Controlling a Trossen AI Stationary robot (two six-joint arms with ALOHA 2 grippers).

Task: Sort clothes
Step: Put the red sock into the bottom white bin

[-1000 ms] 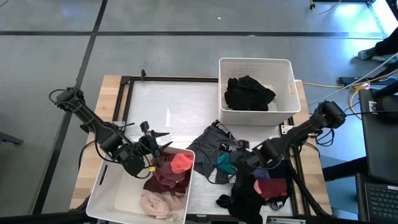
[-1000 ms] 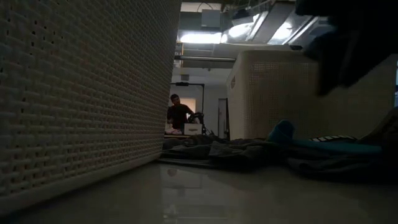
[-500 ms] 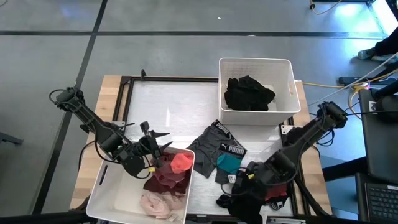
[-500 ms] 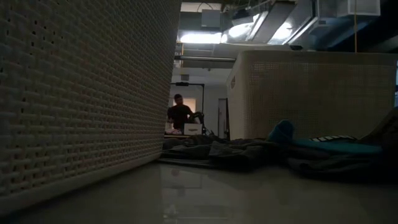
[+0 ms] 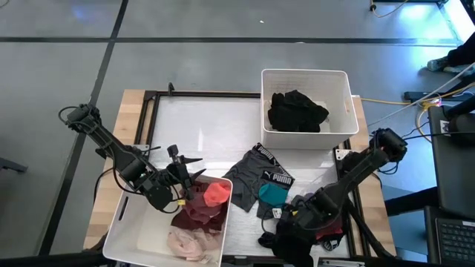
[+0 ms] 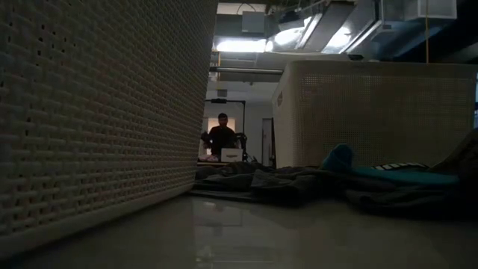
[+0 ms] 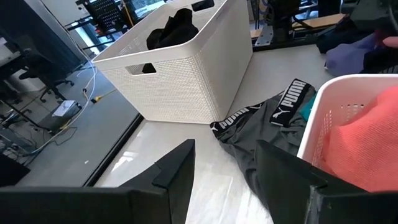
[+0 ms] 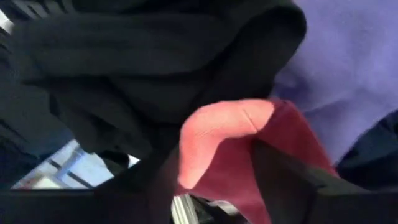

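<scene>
Right tool (image 5: 291, 216) now lower, fingers astride red garment (image 8: 236, 149).

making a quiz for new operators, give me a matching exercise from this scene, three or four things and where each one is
Things:
1. black clothes
2. coral-red garment
3. grey Puma shorts
4. right tool

Places:
A. on the table between the two bins
B. in the far bin
C. down in the pile at the table's near right
D. in the near-left bin

Pairs: 1-B, 2-D, 3-A, 4-C
</scene>
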